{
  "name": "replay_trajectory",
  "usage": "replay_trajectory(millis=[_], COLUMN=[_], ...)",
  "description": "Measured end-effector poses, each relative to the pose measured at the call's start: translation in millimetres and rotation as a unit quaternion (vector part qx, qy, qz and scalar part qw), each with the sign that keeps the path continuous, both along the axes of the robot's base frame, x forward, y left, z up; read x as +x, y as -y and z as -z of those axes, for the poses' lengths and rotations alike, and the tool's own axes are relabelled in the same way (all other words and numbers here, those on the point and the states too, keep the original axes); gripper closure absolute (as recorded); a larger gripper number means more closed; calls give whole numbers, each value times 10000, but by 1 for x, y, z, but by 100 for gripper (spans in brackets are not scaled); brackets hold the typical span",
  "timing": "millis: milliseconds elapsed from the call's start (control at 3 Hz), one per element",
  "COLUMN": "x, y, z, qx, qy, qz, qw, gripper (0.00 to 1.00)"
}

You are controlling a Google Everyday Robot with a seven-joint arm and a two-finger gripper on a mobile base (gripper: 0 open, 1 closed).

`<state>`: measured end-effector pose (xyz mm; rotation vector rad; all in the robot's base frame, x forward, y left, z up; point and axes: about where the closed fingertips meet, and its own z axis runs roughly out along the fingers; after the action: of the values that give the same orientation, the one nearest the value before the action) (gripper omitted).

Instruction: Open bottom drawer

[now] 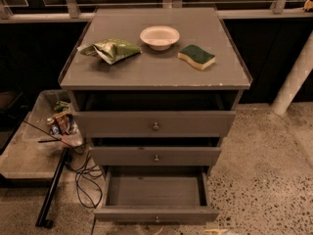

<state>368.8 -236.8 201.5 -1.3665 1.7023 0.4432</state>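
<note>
Wood painted matt grey forms the three-drawer cabinet. Its bottom drawer, slim-fronted with a small round metal knob, stands pulled well out, showing a bare rectangular inside. On top lie a crumpled green foil bag, a round white bowl and a green-and-yellow sponge. A pale sliver of the gripper shows at the lower edge; wide or narrow, I cannot tell.

Speckled stone floor lies in dim light; a pale rail crosses the dark back, a white post stands right.
</note>
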Motion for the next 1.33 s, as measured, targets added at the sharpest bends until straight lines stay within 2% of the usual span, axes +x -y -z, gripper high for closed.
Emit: replay_trajectory(millis=[1000,1333], x=[0,42], y=[0,-18], z=[0,-14], qx=[1,-303], qy=[-2,209], qz=[3,-142], qw=[10000,9992], gripper=[12,0])
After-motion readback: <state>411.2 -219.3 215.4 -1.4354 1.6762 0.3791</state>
